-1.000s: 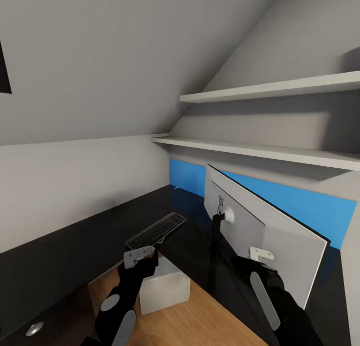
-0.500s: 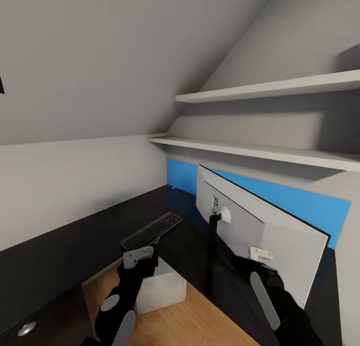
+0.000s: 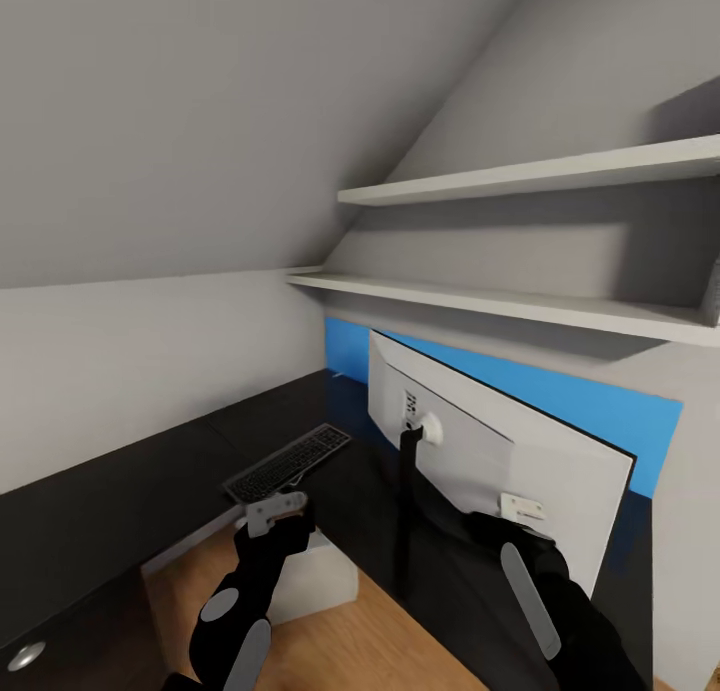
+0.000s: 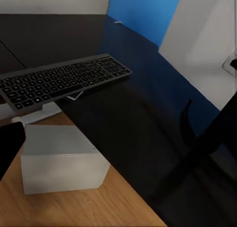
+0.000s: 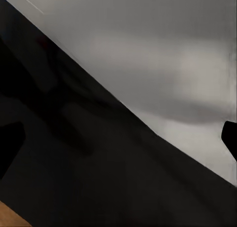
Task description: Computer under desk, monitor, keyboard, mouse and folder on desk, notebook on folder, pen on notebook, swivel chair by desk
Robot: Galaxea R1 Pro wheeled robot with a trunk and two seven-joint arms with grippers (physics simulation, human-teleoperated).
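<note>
The right gripper [image 3: 523, 508] is held close against the pale grey-white back of the very wide flat monitor [image 3: 520, 461], near its lower edge; whether its jaws are spread or closed cannot be told. The left gripper [image 3: 273, 512] hangs above the floor gap just in front of the slim black keyboard with dark grey keys [image 4: 59, 81], and its jaw state cannot be read either.

The monitor stands on the long black desk [image 3: 90, 511], carried by a thin black stand [image 3: 405, 501]. It is judged broad, rigid and top-heavy, with a fragile screen face, so the stand or the lower back panel would serve better than the thin edges. The keyboard is judged light and stiff, easily lifted by a long edge; one end of it overhangs the desk edge.

Below, the plain light grey boxy computer tower [image 4: 61, 158] rests on the wooden floor [image 3: 400, 641] under the desk. Two white wall shelves [image 3: 520, 306] and a blue wall panel [image 3: 600, 411] crowd the space behind the monitor.
</note>
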